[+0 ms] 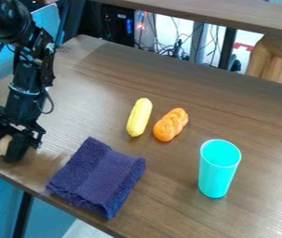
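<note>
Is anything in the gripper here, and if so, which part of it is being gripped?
Yes: the gripper holds a small, pale, rounded object by its opposite sides, its middle showing between the fingers.

arm (26, 76): cut off, upper left | pale thing (5, 143), perhaps egg: partly hidden by gripper (3, 152)

Brown table (255, 111), purple cloth (98, 177), corn (139, 117), orange bread (171, 124), turquoise cup (218, 173)

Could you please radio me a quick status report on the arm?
Gripper at left edge of table, closed on beige object. Nearest obstacle, purple cloth. Corn, orange bread, upright cup farther off.
</note>
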Available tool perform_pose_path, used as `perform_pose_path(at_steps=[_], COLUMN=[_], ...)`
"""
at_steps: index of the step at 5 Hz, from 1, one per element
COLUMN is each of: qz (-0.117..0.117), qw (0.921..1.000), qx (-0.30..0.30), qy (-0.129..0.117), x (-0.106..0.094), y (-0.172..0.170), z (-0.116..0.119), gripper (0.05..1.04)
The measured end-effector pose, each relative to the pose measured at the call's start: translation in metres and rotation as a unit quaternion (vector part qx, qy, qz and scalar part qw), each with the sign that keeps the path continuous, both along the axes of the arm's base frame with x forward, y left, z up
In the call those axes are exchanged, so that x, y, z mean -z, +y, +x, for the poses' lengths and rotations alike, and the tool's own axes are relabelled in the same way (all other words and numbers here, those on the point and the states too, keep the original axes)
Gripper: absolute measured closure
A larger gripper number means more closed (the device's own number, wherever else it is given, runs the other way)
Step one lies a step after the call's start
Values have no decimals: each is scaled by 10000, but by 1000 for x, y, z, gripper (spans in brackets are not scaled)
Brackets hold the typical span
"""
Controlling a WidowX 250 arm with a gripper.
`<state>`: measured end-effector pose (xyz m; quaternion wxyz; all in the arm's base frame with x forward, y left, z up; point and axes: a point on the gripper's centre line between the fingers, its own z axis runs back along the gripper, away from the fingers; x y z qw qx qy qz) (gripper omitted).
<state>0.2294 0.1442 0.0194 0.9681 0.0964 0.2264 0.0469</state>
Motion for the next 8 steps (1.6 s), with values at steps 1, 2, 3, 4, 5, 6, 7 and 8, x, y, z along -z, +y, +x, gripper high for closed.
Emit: perform_pose_path(at_steps=[1,2,3,4,5,6,7,8], qz=[-42,-416,-695,-569,-387,-556,-831,-973], qw=[10000,9979,9862,9805,9801,9751,9675,9731], qx=[6,-188,-226,-236,144,866,1051,952], qy=[-69,-467,-1485,-1868,-1940,-1963,-2143,-1859], x=[1,-3,-47,-73,-90,-99,-104,-78], y=[-2,-8,-16,-19,-40,-89,-133,-162], z=[-3,-10,-5,-10,-3,8,23,43], gripper=[447,173,76,80,83,83,83,83])
